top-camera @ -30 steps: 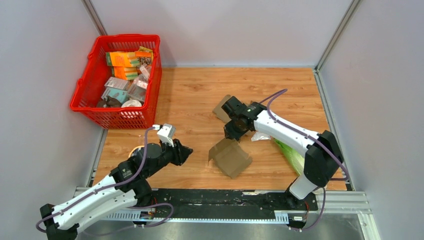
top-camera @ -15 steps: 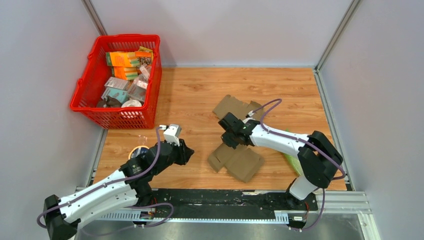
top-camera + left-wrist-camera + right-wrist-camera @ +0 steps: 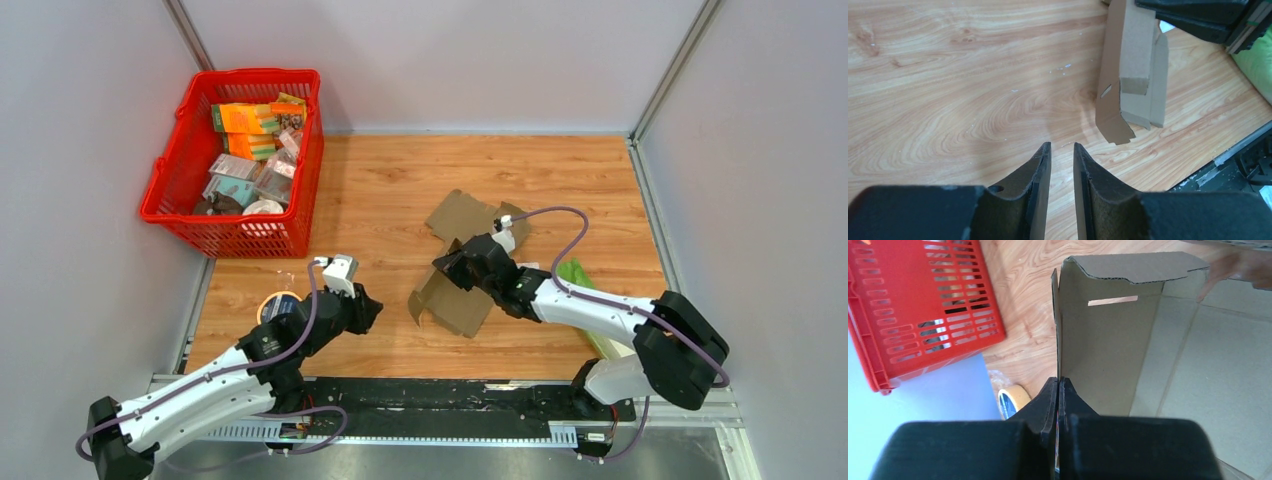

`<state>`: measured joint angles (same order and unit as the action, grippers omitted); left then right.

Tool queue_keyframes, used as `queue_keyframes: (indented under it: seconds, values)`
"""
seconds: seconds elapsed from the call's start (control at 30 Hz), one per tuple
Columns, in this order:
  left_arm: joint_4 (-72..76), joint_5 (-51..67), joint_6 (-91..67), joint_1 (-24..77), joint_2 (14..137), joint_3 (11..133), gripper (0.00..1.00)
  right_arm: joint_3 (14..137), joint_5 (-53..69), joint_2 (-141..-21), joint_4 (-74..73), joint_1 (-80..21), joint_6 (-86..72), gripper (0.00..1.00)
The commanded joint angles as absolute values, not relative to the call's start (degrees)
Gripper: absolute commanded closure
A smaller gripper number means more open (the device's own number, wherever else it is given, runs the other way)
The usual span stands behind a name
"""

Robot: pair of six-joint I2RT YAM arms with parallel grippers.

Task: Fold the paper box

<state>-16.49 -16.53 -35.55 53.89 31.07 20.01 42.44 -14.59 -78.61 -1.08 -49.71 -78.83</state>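
Observation:
The brown paper box (image 3: 452, 303) lies partly folded on the wooden table, one wall standing. My right gripper (image 3: 457, 268) is shut on the edge of that wall; the right wrist view shows its jaws (image 3: 1058, 381) pinching the cardboard panel (image 3: 1108, 335), which has a slot near the top. My left gripper (image 3: 368, 310) hovers low over the table to the left of the box, apart from it. In the left wrist view its jaws (image 3: 1061, 146) stand a narrow gap apart with nothing between them, and the box (image 3: 1128, 75) lies ahead to the right.
A flat cardboard flap of the box lies at the back. A red basket (image 3: 255, 238) full of packets stands at the back left. A tape roll (image 3: 278, 303) sits by the left arm. A green bag (image 3: 585, 290) lies to the right.
My right gripper has moved slightly left while holding the box, which is in about the same place with one wall raised. The left arm has moved down a little.

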Motion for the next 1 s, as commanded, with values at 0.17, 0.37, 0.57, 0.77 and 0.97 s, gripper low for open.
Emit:
queue_keyframes:
  seconds: [0.17, 0.37, 0.57, 0.77, 0.97]
  values:
    - [-16.97, -17.41, -34.02, 53.7, 27.25, 19.86, 0.67, 36.83, -10.82, -82.35, 16.5, -48.61, -78.14, 1.0]
    - [-12.94, -13.63, -31.73, 53.7, 30.32, 19.08, 0.64, 31.82, -8.36, -84.73, 26.18, -48.08, -77.7, 1.0]
    - [-7.66, -11.6, -29.44, 53.7, 36.64, 18.9, 0.69, 25.58, -6.6, -81.57, 35.15, -47.81, -74.27, 1.0]
    - [-2.13, -9.85, -29.27, 53.7, 39.81, 17.93, 0.69, 17.42, -4.06, -81.82, 51.3, -45.53, -74.01, 1.0]
    - [7.88, -6.77, -27.6, 53.7, 42.27, 14.51, 0.61, 16.26, -2.64, -89.11, 64.5, -45.18, -73.83, 1.0]
